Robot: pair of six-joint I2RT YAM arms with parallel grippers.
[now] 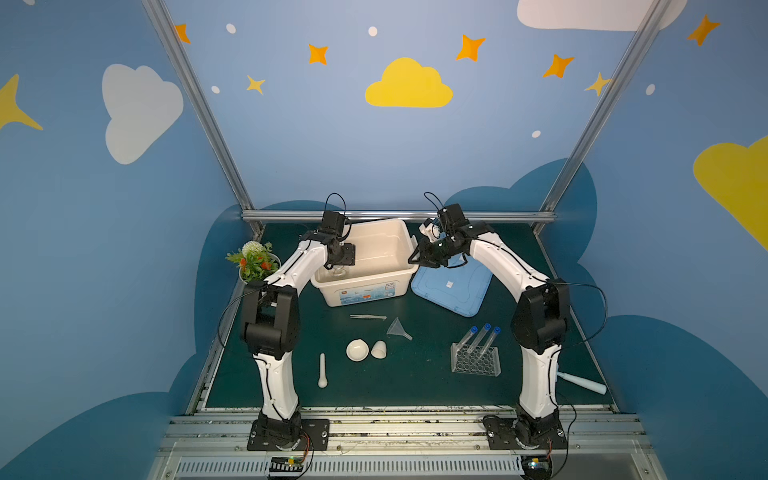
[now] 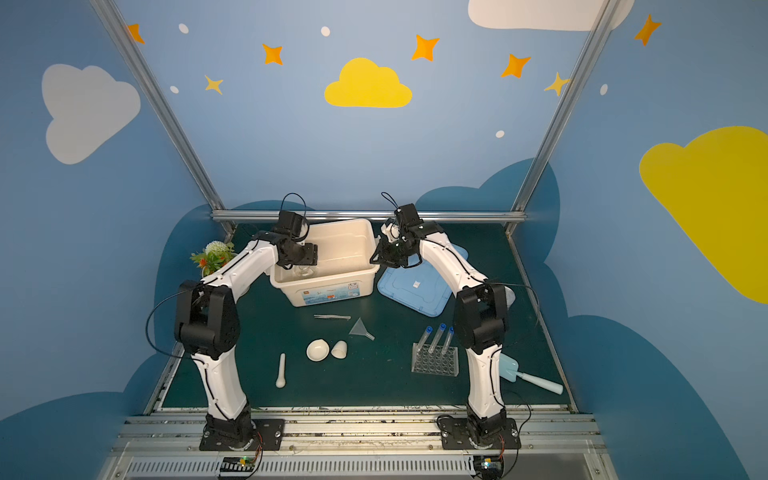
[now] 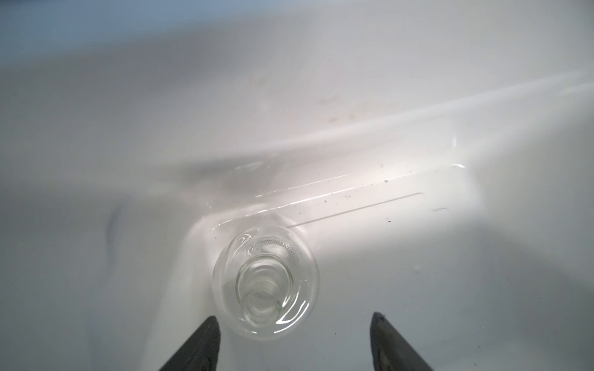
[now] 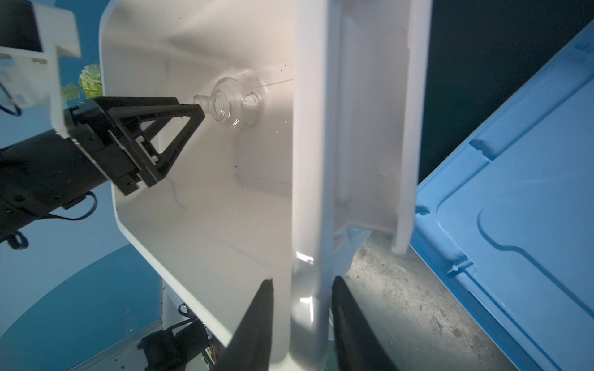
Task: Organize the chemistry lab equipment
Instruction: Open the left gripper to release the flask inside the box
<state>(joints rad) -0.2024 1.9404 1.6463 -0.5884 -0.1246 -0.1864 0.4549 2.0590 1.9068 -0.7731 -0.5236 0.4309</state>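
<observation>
A round glass flask (image 3: 265,282) stands upright on the floor of the white bin (image 1: 361,291), near its left front corner. My left gripper (image 3: 294,324) hangs just above it, open, its fingers clear of the glass. My right gripper (image 4: 302,289) straddles the bin's right rim, open, with a gap showing at one finger. On the mat in front lie metal tweezers (image 1: 368,317), a clear funnel (image 1: 397,327), a white bowl (image 1: 357,349), a cup (image 1: 379,349) on its side and a pestle (image 1: 322,371). Three blue-capped test tubes (image 1: 482,336) lean in the clear rack (image 1: 476,359).
The bin's blue lid (image 1: 451,286) lies flat to the right of the bin, under the right arm. A potted plant (image 1: 254,259) stands at the left edge. A pale blue scoop (image 2: 523,374) lies to the right of the right arm's lower segment.
</observation>
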